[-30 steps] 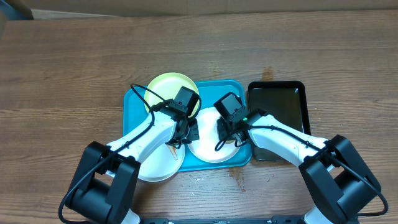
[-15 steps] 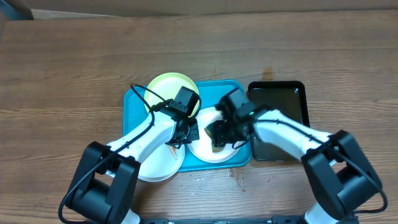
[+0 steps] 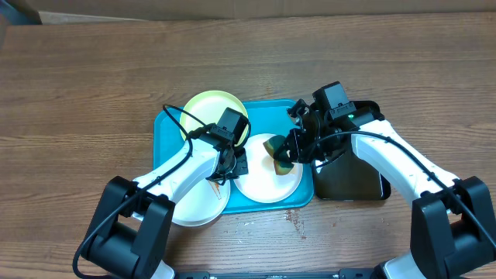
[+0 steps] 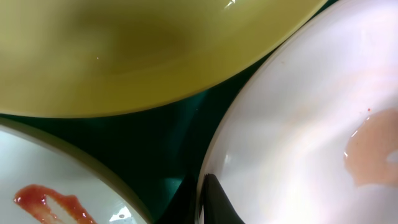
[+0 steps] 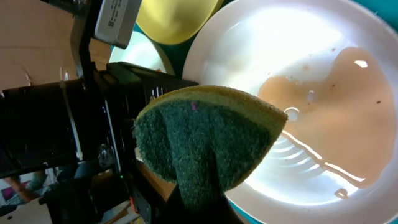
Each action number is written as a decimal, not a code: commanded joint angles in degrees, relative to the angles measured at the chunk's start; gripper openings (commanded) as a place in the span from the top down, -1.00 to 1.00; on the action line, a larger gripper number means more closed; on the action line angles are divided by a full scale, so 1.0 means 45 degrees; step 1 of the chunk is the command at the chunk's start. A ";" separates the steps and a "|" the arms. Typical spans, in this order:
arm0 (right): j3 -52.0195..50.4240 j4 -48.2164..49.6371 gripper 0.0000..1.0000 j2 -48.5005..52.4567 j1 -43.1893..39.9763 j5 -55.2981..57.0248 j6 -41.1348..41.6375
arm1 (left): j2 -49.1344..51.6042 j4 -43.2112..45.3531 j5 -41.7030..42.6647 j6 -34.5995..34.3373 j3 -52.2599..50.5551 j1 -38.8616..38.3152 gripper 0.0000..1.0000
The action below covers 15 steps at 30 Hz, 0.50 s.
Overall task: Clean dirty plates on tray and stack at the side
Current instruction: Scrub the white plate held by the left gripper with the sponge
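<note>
White plate [image 3: 263, 186]: right hand [image 3: 291, 147] pinching sponge [image 3: 277, 149] has lifted up-right off it; left hand [image 3: 231, 163] unmoved, grip unclear.

Tray [image 3: 166, 143]: turquoise, flat on desk [image 3: 93, 93], centre.
Yellow-green plate [image 3: 208, 111]: far-left corner, lapping over the tray rim.
White plate [image 3: 263, 182]: near-right in tray, thin pinkish smear [image 5: 348, 106].
Second white plate [image 3: 194, 208]: near-left corner, overhanging onto desk, red sauce streak [image 4: 53, 200].

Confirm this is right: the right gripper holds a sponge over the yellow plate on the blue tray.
Not quite: the right gripper holds the sponge over a white plate on the blue tray, not the yellow plate; the right wrist view shows it.
</note>
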 commanded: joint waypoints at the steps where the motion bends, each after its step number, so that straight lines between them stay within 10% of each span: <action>1: -0.0024 0.0102 0.92 -0.0053 0.0214 0.0185 -0.0199 | 0.0194 -0.0141 -0.0185 0.0253 -0.0204 0.0068 0.92; 15: -0.2395 0.3721 0.92 0.0044 0.0884 0.0831 0.2263 | 0.0194 -0.0102 -0.0180 0.0253 -0.0204 0.0068 0.92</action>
